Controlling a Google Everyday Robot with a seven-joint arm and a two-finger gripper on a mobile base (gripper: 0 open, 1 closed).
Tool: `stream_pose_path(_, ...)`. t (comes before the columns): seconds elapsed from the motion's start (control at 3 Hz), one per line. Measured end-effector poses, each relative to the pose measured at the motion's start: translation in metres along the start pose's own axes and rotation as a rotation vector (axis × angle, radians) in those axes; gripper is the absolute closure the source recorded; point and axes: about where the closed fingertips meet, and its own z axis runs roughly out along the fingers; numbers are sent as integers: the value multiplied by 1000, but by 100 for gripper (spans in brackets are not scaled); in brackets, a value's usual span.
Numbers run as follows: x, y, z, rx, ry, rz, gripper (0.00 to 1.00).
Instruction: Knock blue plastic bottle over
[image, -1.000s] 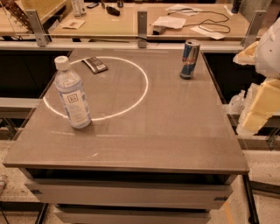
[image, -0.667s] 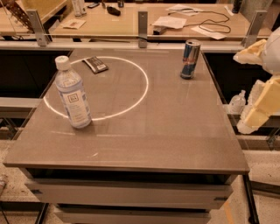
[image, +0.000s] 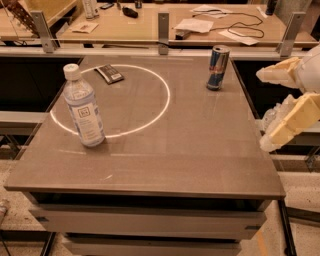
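Work surface: a square grey-brown stone-look table top (image: 200, 150) marked with a thin white ring (image: 165, 95) on its far-left half.

Task item: the tall clear pale-blue plastic bottle (image: 84, 107) with white screw cap and pale label with a small dark square logo. It stands upright at about 9 o'clock on the table, with its base on the ring's line at roughly 7 o'clock of the ring. Nothing touches it.

Other items:
- A short blue-and-silver metal drink can (image: 218, 67) stands upright at about 1 o'clock, outside the ring.
- A flat dark rectangular packet (image: 109, 74) lies at about 11 o'clock, just inside the ring's far arc.
- A light wooden desk (image: 150, 25) runs behind the table at 12 o'clock, carrying papers and a black cable.

End effector: the cream-coloured two-finger gripper (image: 261, 110) hangs at 3 o'clock, just beyond the table's right edge. Its fingers are spread wide, one above the other, with nothing between them. It is well apart from the bottle, on the opposite side of the table.
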Motion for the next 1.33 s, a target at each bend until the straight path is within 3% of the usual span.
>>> stream_pose_path(0.33, 5, 0, 21, -75, -174, 59, 0)
stream_pose_path(0.67, -2, 1, 41, -158, -319, 37, 0)
stream_pose_path(1.0, -8, 3, 59, -194, -437, -12, 0)
stream_pose_path(1.33, -8, 3, 59, -194, -437, -12, 0)
